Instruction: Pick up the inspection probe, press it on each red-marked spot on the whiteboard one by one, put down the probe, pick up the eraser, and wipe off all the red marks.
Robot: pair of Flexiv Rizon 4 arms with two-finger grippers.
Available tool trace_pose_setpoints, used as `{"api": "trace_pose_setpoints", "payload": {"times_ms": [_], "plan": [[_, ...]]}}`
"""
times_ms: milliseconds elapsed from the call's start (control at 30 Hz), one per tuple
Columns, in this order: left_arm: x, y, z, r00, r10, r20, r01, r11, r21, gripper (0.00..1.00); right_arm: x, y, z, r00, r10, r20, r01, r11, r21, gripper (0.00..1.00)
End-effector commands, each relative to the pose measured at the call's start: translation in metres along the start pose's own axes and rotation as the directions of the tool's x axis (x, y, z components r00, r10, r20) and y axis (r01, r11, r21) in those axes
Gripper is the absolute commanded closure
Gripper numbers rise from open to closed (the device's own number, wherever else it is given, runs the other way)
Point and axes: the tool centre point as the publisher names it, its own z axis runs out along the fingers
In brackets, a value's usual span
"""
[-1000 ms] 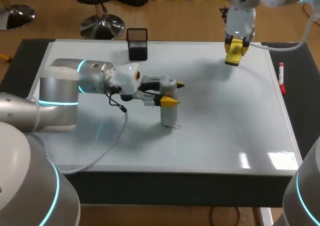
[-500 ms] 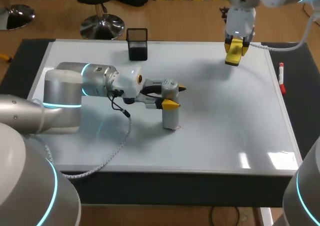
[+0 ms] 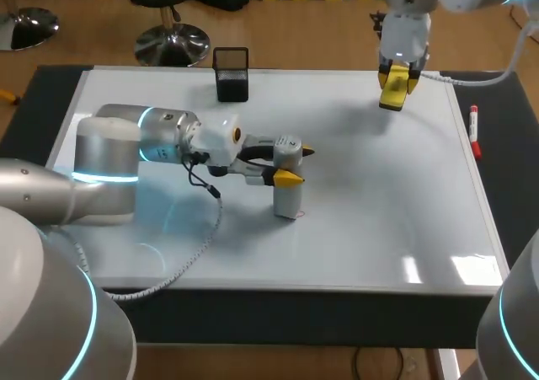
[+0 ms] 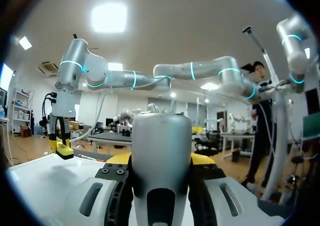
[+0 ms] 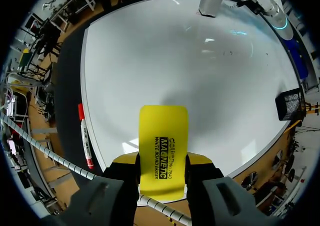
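The grey inspection probe (image 3: pixel 286 196) stands upright on the whiteboard (image 3: pixel 379 195), near the middle. My left gripper (image 3: pixel 296 164) is shut on its upper part. At the probe's foot a small red mark (image 3: pixel 298 215) peeks out. In the left wrist view the probe (image 4: pixel 161 146) fills the space between the fingers. My right gripper (image 3: pixel 394 83) hangs over the board's far right corner, shut on the yellow eraser (image 3: pixel 392 99). The right wrist view has the eraser (image 5: pixel 163 136) sticking out past the fingers, with the probe (image 5: pixel 210 0) far ahead.
A black mesh holder (image 3: pixel 232 75) stands at the board's back edge, left of centre. A red marker (image 3: pixel 474 131) lies on the dark mat just beyond the board's right edge, and the right wrist view shows this marker (image 5: pixel 85 136) beside the eraser.
My left arm shifted slightly to the right with the probe, then held still. The right arm with the eraser has not moved.
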Motion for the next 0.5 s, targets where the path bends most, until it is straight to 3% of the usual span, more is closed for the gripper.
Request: {"api": "trace_pose_setpoints", "payload": {"times_ms": [33,267,500], "plan": [[0.0,0.005,0.0,1.0,0.0,-0.001,0.0,1.0,-0.002,1.0,0.001,0.0,-0.002,1.0,-0.001,-0.003,0.001,1.0,0.002,1.0],[-0.001,0.0,0.0,1.0,0.009,0.0,-0.009,1.0,-0.002,1.0,0.001,0.0,-0.002,1.0,-0.001,-0.003,0.001,1.0,0.002,1.0],[-0.006,-0.031,-0.005,0.997,0.072,0.007,-0.072,0.997,-0.009,1.0,0.001,0.0,-0.002,1.0,-0.001,-0.003,0.001,1.0,0.002,1.0]]}}
